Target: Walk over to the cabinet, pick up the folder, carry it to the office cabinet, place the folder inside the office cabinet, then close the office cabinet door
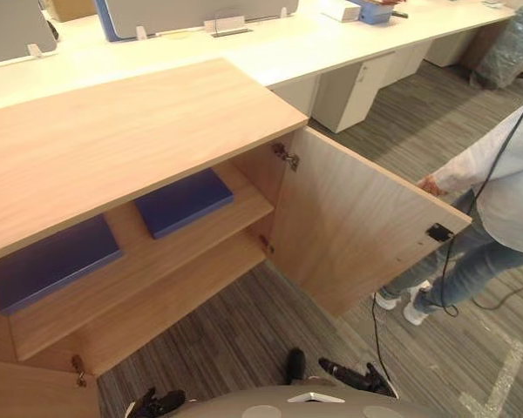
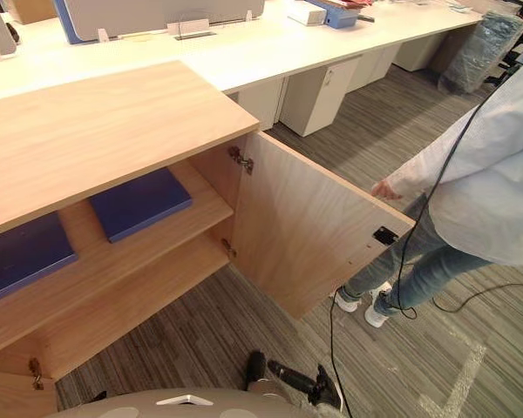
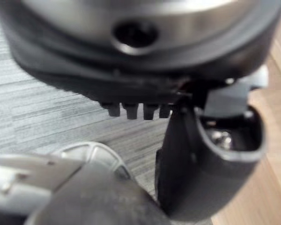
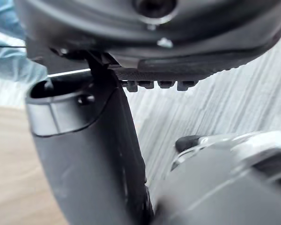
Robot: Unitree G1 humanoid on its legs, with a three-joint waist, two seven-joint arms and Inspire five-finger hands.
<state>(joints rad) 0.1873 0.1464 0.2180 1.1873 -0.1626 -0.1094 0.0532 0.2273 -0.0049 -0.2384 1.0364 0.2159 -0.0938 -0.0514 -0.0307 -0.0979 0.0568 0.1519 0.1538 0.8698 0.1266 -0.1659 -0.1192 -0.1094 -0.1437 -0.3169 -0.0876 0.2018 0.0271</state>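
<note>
Person (image 1: 504, 178) beside open cabinet door (image 1: 357, 228)

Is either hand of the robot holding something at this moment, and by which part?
Nothing. The left hand and right hand hang empty; the blue folders lie on the cabinet shelf.

- Left hand (image 3: 131, 82) is hanging low, fingers (image 3: 131, 111) pointing straight, thumb (image 3: 196, 178) standing apart.
- Right hand (image 4: 178, 65) is hanging likewise, fingers (image 4: 163, 85) relaxing straight.
</note>
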